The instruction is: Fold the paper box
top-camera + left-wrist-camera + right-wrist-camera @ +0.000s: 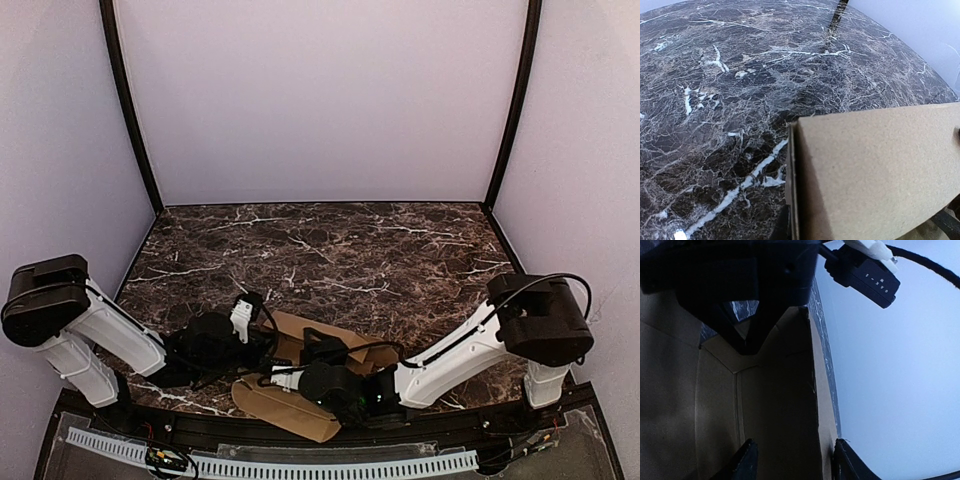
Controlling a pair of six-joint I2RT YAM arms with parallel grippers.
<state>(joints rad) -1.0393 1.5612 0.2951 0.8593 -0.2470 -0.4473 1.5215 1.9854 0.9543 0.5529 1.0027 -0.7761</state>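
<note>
Right wrist | my right end effector (792, 462) spreads astride paper box (775, 405) wall, near tabletop (330, 240) edge | left end effector (747, 335): cannot tell | risk: thin wall buckles off-crease when squeezed

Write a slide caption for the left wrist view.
Tan paper box panel in the foreground, dark marbled table behind.

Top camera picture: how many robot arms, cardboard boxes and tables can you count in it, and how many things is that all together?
Robot arms: 2, the left arm and the right arm
Paper box: 1, tan-brown
Table: 1, dark marble look
Total: 4
</note>
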